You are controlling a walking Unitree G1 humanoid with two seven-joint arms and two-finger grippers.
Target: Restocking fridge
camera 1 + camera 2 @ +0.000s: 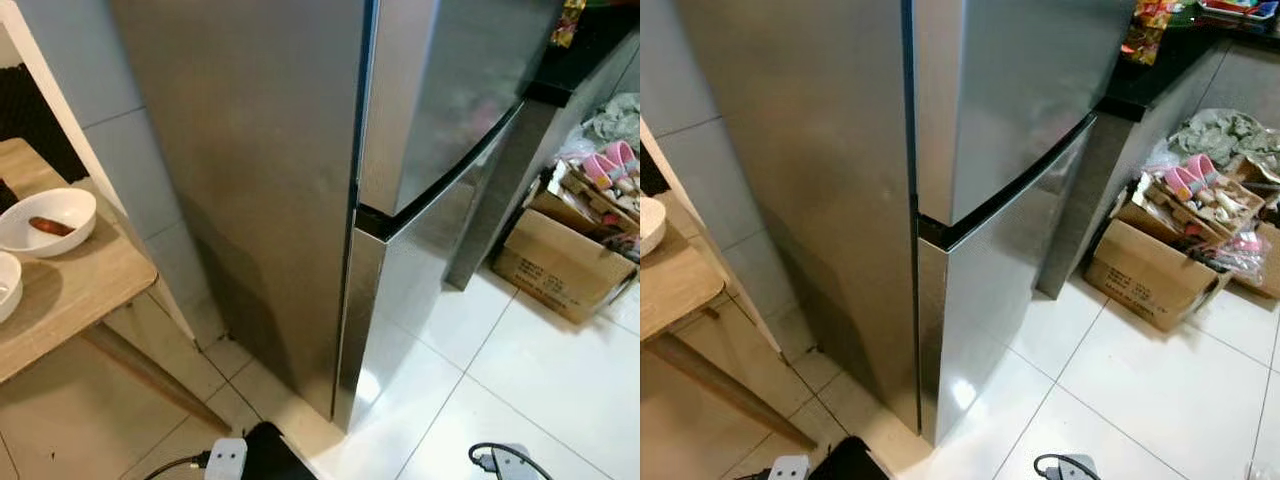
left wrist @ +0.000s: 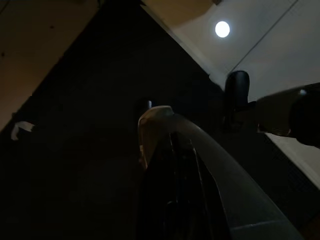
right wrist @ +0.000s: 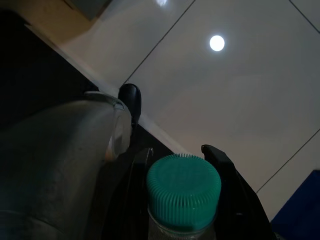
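**Though gripped and ready, not yet stocked**

As seen from the left eye: steel fridge (image 1: 280, 200) close ahead, viewed at its corner, with upper door (image 1: 450, 90) and lower door (image 1: 420, 290) both shut and a dark seam between them. To the robot's left, a wooden table (image 1: 70, 290) carrying a white bowl (image 1: 45, 220) with something brownish in it. To the right, on the tiled floor beyond the fridge, a cardboard box (image 1: 555, 265) stuffed with odds and ends.

From the right eye: same scene, same closed doors, box of clutter near the dark counter base. Nothing resting against or on the fridge front.

From the left wrist: very dark. Left tool (image 2: 180, 165) hanging low over the robot's own black base beside pale tiles; cannot tell whether clenched or released, and no load made out.

From the right wrist: right tool (image 3: 178, 151) clenched around the neck of a clear bottle (image 3: 184, 190) with a ribbed green cap, held low above the white floor tiles (image 3: 225, 90), well short of any shelf.

Judged from all this: early in the job. Done so far: bottle in grasp, fridge reached. Left to do: open a door, most likely with the free left arm, lift the bottle inside, set it on a shelf, let go, shut the door
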